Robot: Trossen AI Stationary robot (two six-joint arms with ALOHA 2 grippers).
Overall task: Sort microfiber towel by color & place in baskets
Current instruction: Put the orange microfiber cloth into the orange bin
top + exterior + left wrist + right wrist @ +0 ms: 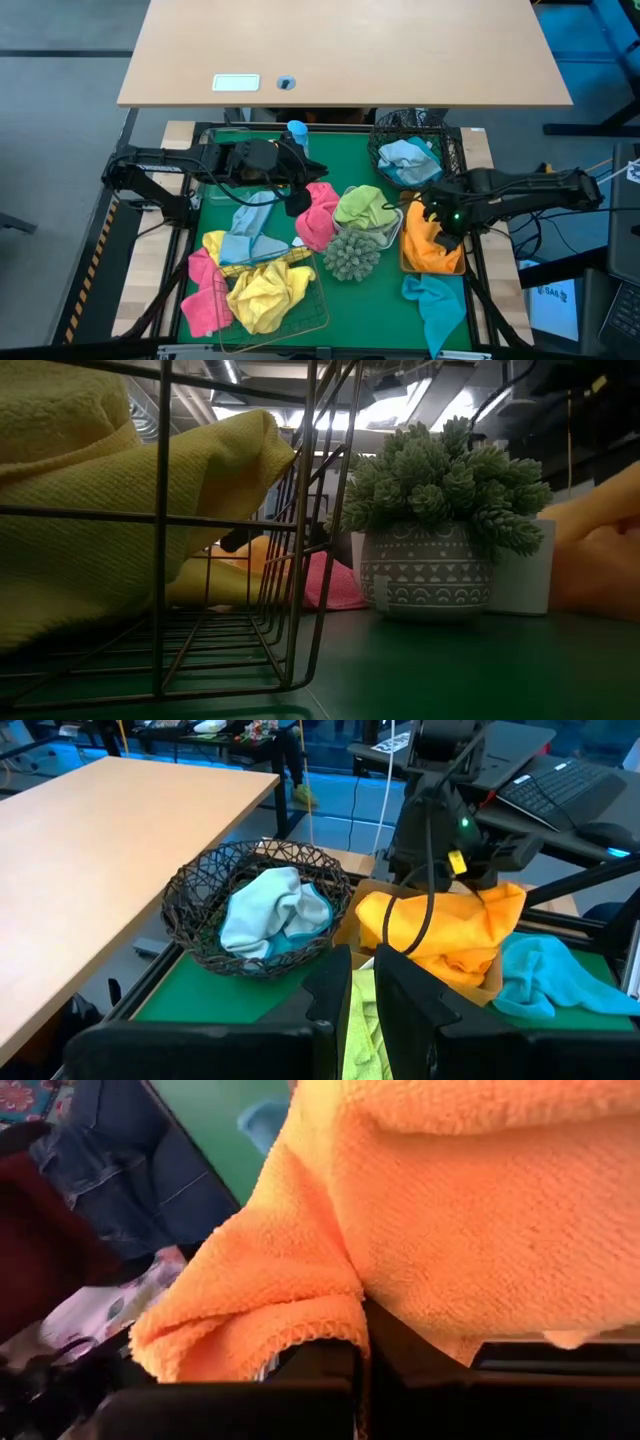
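Currently, nearest the front edge of the green mat (pixel 375 290): the square gold wire basket (pixel 310 318) holds a yellow towel (pixel 268 293), with a pink towel (pixel 203 298) draped just beside it and a teal towel (pixel 436 305) loose at the front right. Mid-table: potted green succulent (pixel 351 254), a second pink towel (pixel 317 215), a lime-green towel (pixel 362 207) in the white rectangular tray (pixel 392 233), light-blue towels (pixel 248 232) on the left. The right gripper (pixel 447 228) sits over the tan rectangular tray (pixel 404 262), fingers clamped on the orange towel (pixel 432 245); the right wrist view shows the fabric pinched between them. The left gripper (pixel 297 198) hovers mid-table near the pink towel, fingers nearly closed, lime cloth visible in the slit; can't tell whether it's grasped. Farther back: round black wire-mesh basket (pixel 448 150) with a pale-blue towel (pixel 410 158) inside, blue spray bottle (pixel 297 133) at the rear edge.
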